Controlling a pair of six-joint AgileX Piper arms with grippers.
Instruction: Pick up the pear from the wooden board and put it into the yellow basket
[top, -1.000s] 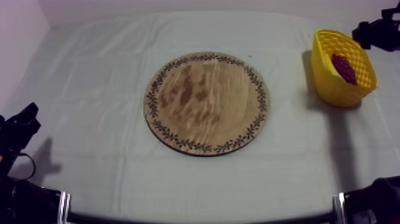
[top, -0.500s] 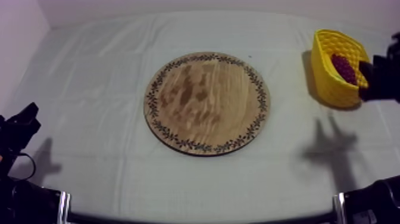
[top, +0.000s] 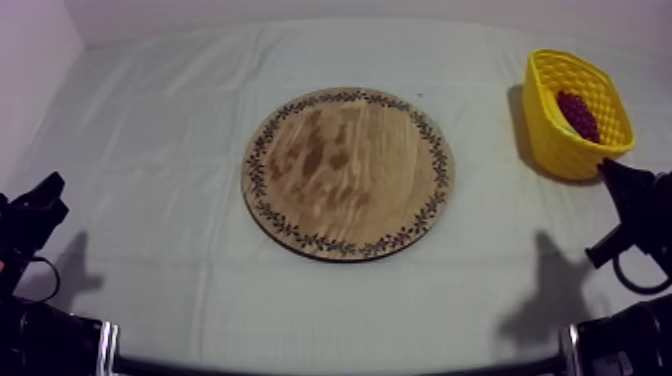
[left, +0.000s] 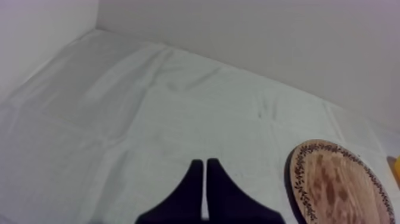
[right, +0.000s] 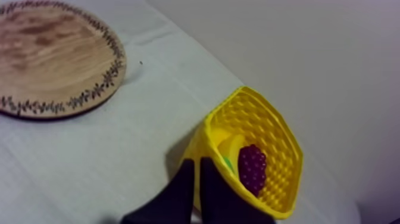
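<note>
I count one round wooden board (top: 348, 172) at the middle of the cloth (top: 150, 150), its face bare wood, and one yellow basket (top: 545, 135) well apart from it at my right. In the basket lies one bunch of grapes (right: 252, 168), with a yellow piece (right: 232, 146) and a sliver of green (right: 227, 162) just beside it. That green may be the pear, but I cannot tell. My right gripper (right: 197, 162) sits at the basket's near wall, fingers pressed together on nothing. My left gripper (left: 205, 164) rests low at its own side, likewise closed and empty.
</note>
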